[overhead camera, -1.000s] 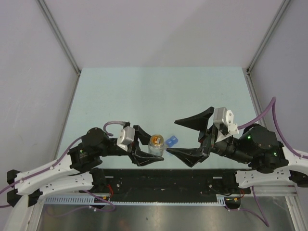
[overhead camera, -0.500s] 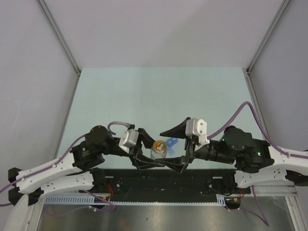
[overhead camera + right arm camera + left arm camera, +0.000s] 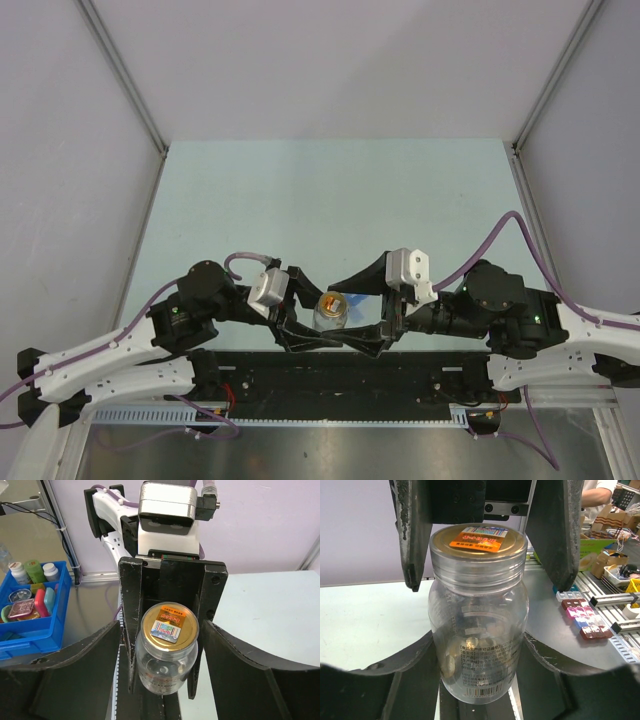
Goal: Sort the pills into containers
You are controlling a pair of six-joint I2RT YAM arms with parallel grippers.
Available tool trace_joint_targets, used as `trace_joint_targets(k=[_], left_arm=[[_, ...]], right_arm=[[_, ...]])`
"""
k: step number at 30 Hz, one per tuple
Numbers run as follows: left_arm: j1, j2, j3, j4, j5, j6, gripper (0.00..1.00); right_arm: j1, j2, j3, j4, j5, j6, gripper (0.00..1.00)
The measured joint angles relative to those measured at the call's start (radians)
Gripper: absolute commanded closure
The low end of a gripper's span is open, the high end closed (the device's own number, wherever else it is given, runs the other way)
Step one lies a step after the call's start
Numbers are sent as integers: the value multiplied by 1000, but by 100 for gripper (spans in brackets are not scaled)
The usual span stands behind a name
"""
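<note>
1. The left fingers [image 3: 380, 690] are pinching a clear plastic bottle [image 3: 477, 630] by its body, 1 finger on each side and both against the plastic.
2. The right fingers [image 3: 240, 675] come in from the right and stand spread, 1 on either side of the bottle's gold lid [image 3: 169, 625]. They stand clear of the lid, with a gap on each side.
3. The lid carries an orange sticker [image 3: 479, 537] with a barcode, and the lid is on the bottle. Printed text and a second barcode run down the bottle's side.
4. From above, the bottle sits between the 2 sets of fingers at the near edge of the desk [image 3: 330, 200], a little left of centre, with its lid turned up toward the overhead camera.
5. The blue pill box [image 3: 350, 297] lies just right of the bottle, beneath the far right finger. Only a sliver of blue shows, so I cannot make out its compartments.
6. Both arms reach inward from the near corners and meet at the bottle, with purple cables [image 3: 500, 235] looping off them.
7. Off the desk, the right wrist view shows a blue bin [image 3: 30, 625] holding small bottles and tins.
</note>
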Motion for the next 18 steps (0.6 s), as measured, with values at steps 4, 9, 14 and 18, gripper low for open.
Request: trace_joint_targets(k=[4, 9, 14, 18], left_arm=[[0, 0, 0, 0, 0, 0, 99], [0, 0, 0, 2, 0, 0, 99], [0, 0, 0, 14, 16, -1, 100], [0, 0, 0, 21, 23, -2, 100]], right_arm=[[-2, 0, 0, 8, -10, 3, 34], [-3, 0, -1, 23, -15, 8, 44], [-5, 0, -12, 52, -14, 17, 54], [-6, 0, -13, 60, -15, 23, 64]])
